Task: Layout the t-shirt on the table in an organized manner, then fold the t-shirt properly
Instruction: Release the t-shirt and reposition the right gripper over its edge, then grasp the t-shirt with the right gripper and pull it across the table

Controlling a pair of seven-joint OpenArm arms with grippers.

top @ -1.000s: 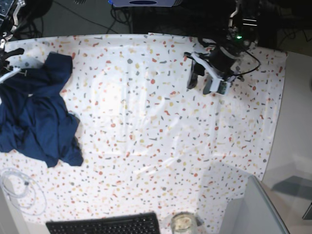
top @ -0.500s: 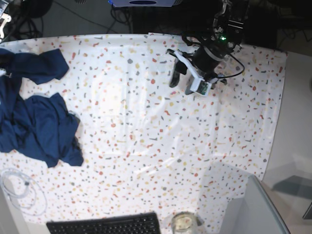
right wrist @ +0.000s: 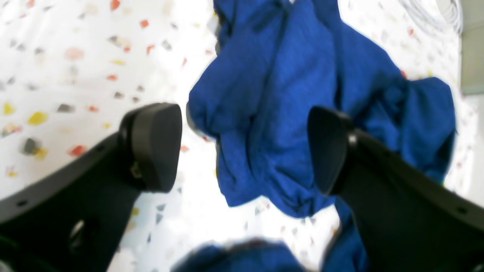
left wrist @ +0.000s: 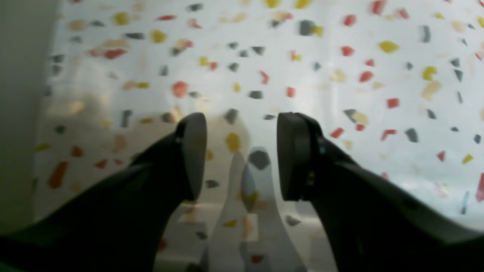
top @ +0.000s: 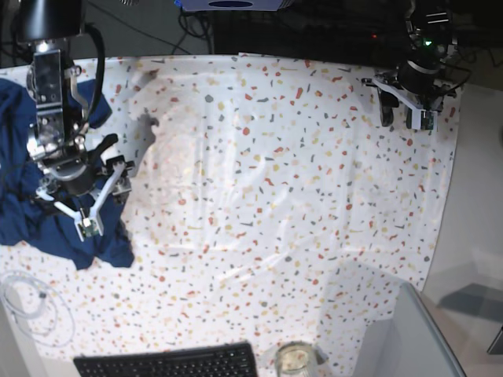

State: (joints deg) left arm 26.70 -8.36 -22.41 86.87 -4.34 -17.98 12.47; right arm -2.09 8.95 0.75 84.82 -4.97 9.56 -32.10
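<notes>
Item 1, the t-shirt [top: 47, 228]: dark navy fabric, crumpled in a loose heap at the left edge of the table [top: 275, 204], partly hidden in the base view by the right arm. One part reaches toward the far left corner; the rest lies bunched nearer the front. In the right wrist view its folds [right wrist: 287, 113] are seen lying between and beyond the two fingers, with another blurred fold at the bottom of that view. No sleeve or collar can be made out with certainty.

Item 2, the right gripper [top: 82, 192]: positioned above the heap at the left of the table. Its fingers [right wrist: 155, 143] are spread wide, with cloth seen in the gap but not pinched by either pad.

Item 3, the left gripper [top: 405, 102]: located at the far right corner, well apart from the shirt. Its fingers [left wrist: 193, 151] are held partly apart over bare speckled cloth; nothing is gripped.

Item 4, the table: covered with a white cloth flecked red, orange, yellow and grey, wrinkled across the middle.

Item 5, a black keyboard [top: 169, 363] at the near edge; a coiled white cable [top: 31, 302] at the near left; a glass jar [top: 296, 360] just right of the keyboard.
</notes>
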